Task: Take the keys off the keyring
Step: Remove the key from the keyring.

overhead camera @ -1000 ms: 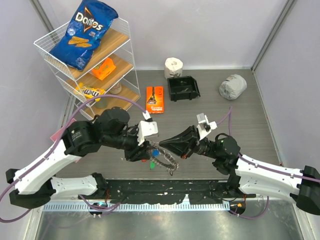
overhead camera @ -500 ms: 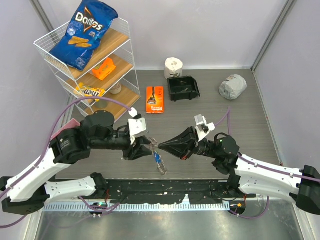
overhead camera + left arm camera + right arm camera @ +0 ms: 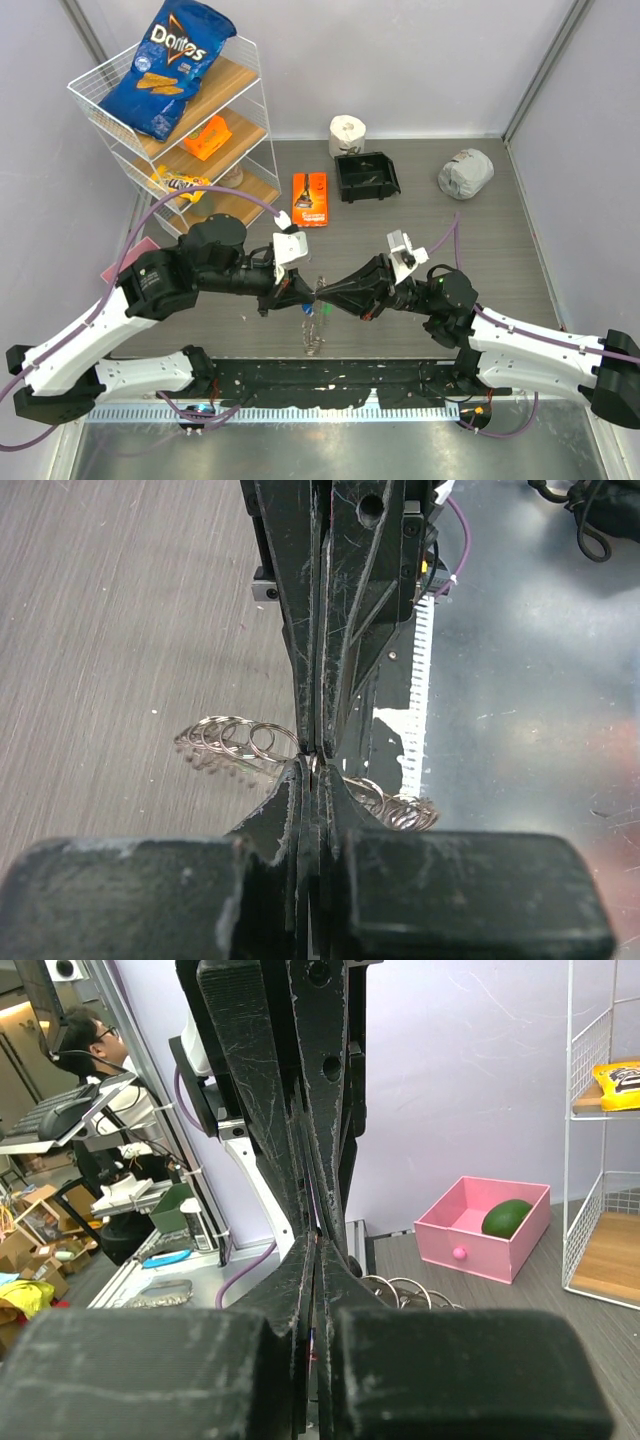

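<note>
Keyring (image 3: 313, 338) hangs closest to the arm bases, a frilly silver loop dangling under the two sets of fingertips. In the top view its long axis runs from the tips straight toward the near edge. Whether its lower end touches the surface (image 3: 480, 230) is unclear. Keys (image 3: 312, 312) with blue and green heads sit at its upper end, just under the tips, too small to tell which way each points. From the left wrist, small rings fan out to both sides of the pinch point.

There the left gripper (image 3: 312, 770) and the right gripper (image 3: 315, 1245) meet nose to nose, both clenched with no gap between their fingers. The right gripper grasps the keyring at its top. The left gripper presses in at the same spot, and it has metal between its pads.

Off to the left sits a pink drawer (image 3: 490, 1256). Farther back lie an orange packet (image 3: 310, 198), a black bin (image 3: 366, 176), a paper roll (image 3: 347, 132) and a grey bundle (image 3: 465, 173). A wire shelf (image 3: 245, 80) in the far left corner carries a Doritos bag (image 3: 168, 65).
</note>
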You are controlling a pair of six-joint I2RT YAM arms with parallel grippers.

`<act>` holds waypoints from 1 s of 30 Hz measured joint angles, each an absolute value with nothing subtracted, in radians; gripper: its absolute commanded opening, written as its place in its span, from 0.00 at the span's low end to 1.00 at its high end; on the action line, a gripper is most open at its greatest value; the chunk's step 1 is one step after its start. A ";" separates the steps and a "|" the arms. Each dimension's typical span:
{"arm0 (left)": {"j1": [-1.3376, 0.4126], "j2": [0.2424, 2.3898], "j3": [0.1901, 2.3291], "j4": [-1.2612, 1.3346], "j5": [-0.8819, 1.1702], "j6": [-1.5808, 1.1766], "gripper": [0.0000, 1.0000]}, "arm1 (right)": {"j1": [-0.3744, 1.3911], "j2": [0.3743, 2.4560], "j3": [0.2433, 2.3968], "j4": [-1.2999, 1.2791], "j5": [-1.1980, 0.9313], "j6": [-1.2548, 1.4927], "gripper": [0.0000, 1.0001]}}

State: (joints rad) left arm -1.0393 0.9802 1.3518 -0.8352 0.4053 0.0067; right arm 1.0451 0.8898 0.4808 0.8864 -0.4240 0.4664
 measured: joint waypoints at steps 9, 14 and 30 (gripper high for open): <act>-1.038 0.995 1.389 -0.903 0.411 0.007 0.00 | 1.046 0.852 0.481 0.815 -0.416 0.405 0.52; -1.037 1.022 1.432 -0.956 0.392 -0.017 0.00 | 1.046 0.807 0.481 0.725 -0.399 0.351 0.59; -1.007 1.192 1.486 -1.075 0.181 -0.224 0.00 | 1.198 0.812 0.525 0.417 -0.151 0.140 0.96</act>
State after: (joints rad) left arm -1.0065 1.1923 1.4857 -1.0752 0.1814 -0.2245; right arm 1.1980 0.8124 0.5255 0.4171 -0.1513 0.1402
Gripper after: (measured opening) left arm 0.032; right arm 0.984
